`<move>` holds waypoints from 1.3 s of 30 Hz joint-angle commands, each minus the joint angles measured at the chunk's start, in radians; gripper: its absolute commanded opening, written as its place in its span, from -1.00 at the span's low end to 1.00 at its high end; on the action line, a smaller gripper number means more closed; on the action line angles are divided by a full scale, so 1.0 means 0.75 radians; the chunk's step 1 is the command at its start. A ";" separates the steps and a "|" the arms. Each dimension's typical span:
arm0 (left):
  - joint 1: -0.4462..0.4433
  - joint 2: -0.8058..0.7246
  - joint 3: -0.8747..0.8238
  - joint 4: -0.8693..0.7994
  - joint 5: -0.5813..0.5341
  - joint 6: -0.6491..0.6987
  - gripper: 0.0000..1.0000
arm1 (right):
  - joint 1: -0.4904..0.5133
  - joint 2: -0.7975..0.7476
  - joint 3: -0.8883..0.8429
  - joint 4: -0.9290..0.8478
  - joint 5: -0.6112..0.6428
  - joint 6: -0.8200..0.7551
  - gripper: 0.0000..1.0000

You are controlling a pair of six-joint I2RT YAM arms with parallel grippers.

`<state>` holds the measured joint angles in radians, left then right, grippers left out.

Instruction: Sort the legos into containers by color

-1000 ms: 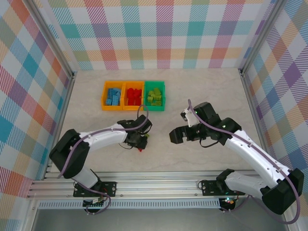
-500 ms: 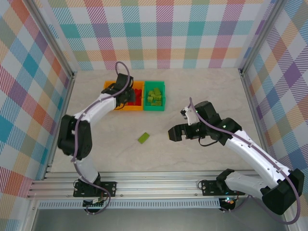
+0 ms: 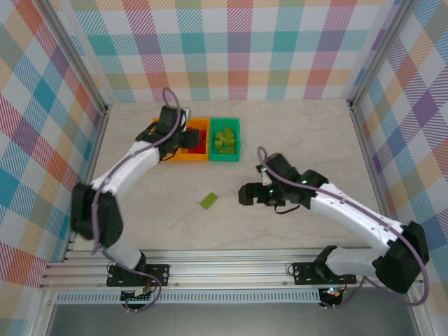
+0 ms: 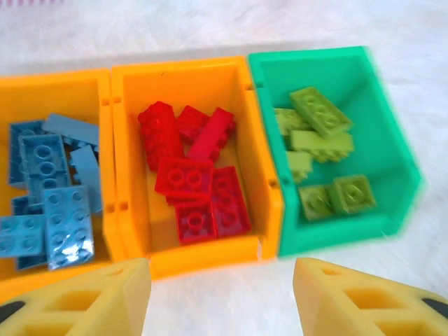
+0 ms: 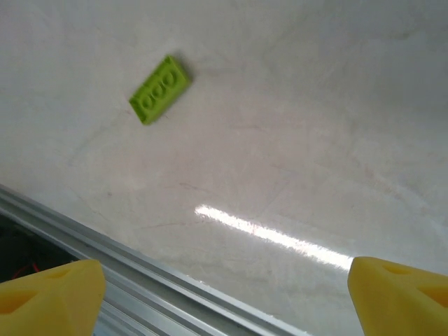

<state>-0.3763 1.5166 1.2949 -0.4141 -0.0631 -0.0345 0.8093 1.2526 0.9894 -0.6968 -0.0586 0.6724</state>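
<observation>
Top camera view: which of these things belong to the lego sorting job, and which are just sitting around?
Part of the job:
loose lime green lego on the table
blue legos in the left orange bin
red legos in the middle orange bin
green legos in the green bin

Just there:
aluminium rail
checked walls

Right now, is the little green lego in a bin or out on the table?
Out. The green lego lies flat on the bare table, well apart from the green bin.
</observation>
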 commanded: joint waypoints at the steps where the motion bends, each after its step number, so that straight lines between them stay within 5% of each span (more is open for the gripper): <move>1: -0.049 -0.390 -0.163 -0.131 0.101 0.216 0.17 | 0.152 0.169 0.092 0.027 0.156 0.330 0.78; 5: -0.071 -0.797 -0.361 -0.323 0.189 0.490 0.19 | 0.296 0.459 0.263 -0.024 0.280 0.570 0.75; 11: -0.073 -1.142 -0.575 -0.603 0.269 0.851 0.36 | 0.340 0.831 0.588 -0.117 0.341 0.617 0.72; 15: -0.073 -1.300 -0.697 -0.662 0.312 0.877 0.62 | 0.334 1.052 0.863 -0.320 0.513 0.680 0.68; 22: -0.074 -1.397 -0.735 -0.671 0.331 0.970 0.86 | 0.318 1.357 1.151 -0.448 0.520 0.721 0.63; 24: -0.077 -1.378 -0.738 -0.662 0.341 0.969 0.87 | 0.311 1.412 1.179 -0.437 0.482 0.711 0.48; 32: -0.079 -1.356 -0.744 -0.593 0.321 0.955 0.89 | 0.308 1.355 1.068 -0.419 0.464 0.762 -0.48; 39: -0.078 -1.345 -0.743 -0.527 0.361 0.892 0.91 | 0.234 1.038 0.802 -0.177 0.516 0.633 -0.51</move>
<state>-0.4301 0.5053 0.7372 -0.8608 0.1799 0.6640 1.0206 2.1391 1.6302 -0.8963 0.2905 1.2003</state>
